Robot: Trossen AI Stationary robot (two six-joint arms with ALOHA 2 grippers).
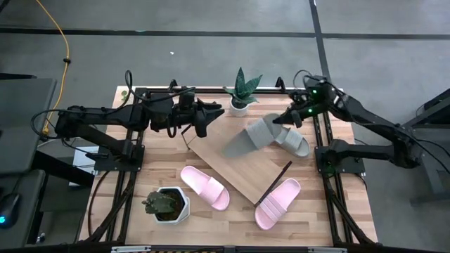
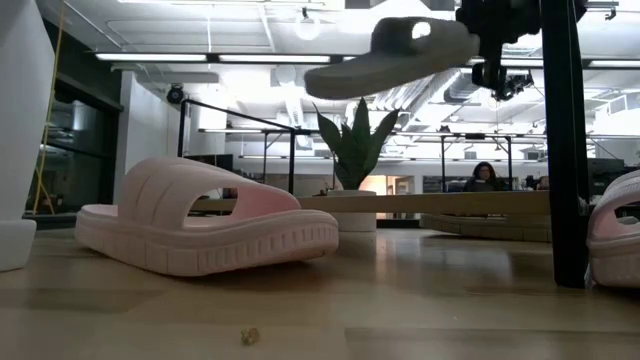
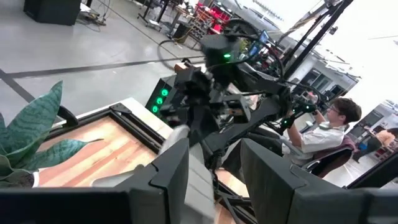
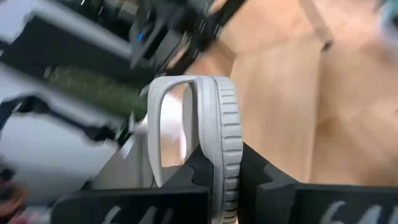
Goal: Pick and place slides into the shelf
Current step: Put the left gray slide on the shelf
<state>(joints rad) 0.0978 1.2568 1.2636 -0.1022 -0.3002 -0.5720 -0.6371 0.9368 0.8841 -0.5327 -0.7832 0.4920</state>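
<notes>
My right gripper [image 1: 285, 119] is shut on a light grey slide [image 1: 249, 138] and holds it in the air over the far end of the shelf [image 1: 242, 167], a light-wood board lying slantwise on the table. In the low view this slide [image 2: 390, 48] hangs high above the board [image 2: 440, 203]. The second grey slide [image 1: 297, 143] lies sole down beside it. Two pale pink slides [image 1: 204, 187] [image 1: 278, 202] rest sole down on the table near the shelf's near side. My left gripper [image 1: 209, 117] is open, in the air by the shelf's far left corner. My right gripper pinches the grey slide's sole at its strap end [image 4: 227, 146]. One finger [image 4: 202, 171] lies inside the strap opening on the footbed, the other [image 4: 256, 171] on the underside. The fingers come from the table's right, slanting down. The slide is lifted clear and juts leftward, roughly level.
A potted plant [image 1: 242, 93] stands at the table's far edge between the two grippers, and another one [image 1: 166, 204] stands near the near left corner. A black wire end frame [image 1: 274, 184] stands at the shelf's near right end. A person sits beyond the table [image 3: 323, 134].
</notes>
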